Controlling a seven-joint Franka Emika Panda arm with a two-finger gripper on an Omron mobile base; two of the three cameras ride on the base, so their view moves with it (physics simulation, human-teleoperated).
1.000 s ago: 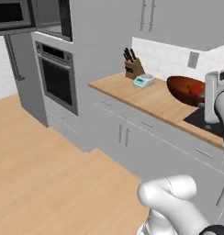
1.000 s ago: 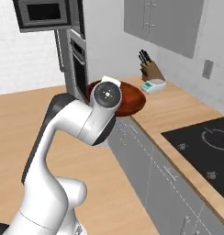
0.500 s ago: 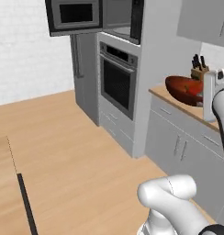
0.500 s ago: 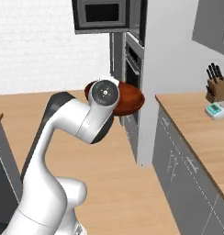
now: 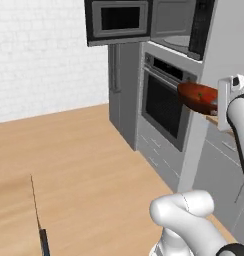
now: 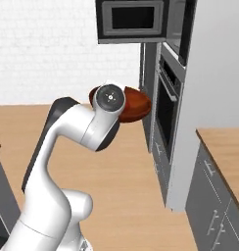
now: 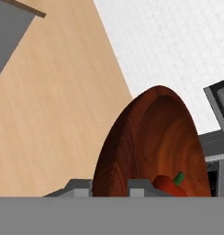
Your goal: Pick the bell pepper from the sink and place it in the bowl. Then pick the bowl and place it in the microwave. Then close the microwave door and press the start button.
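In the left base view the arm reaches up at the right, carrying the bowl (image 5: 197, 96) level, rim up, near the oven (image 5: 164, 102) below the open microwave (image 5: 180, 24). In the right base view the raised wrist hides part of the bowl (image 6: 136, 104), left of the oven. In the hand view the jaws are clamped on the bowl's (image 7: 150, 142) near rim, the bell pepper (image 7: 170, 185) inside, its green stem pointing away.

You see a glossy white arm (image 6: 77, 132) of rounded segments with dark joints. Its wrist ends in a grey round cap (image 6: 110, 96).
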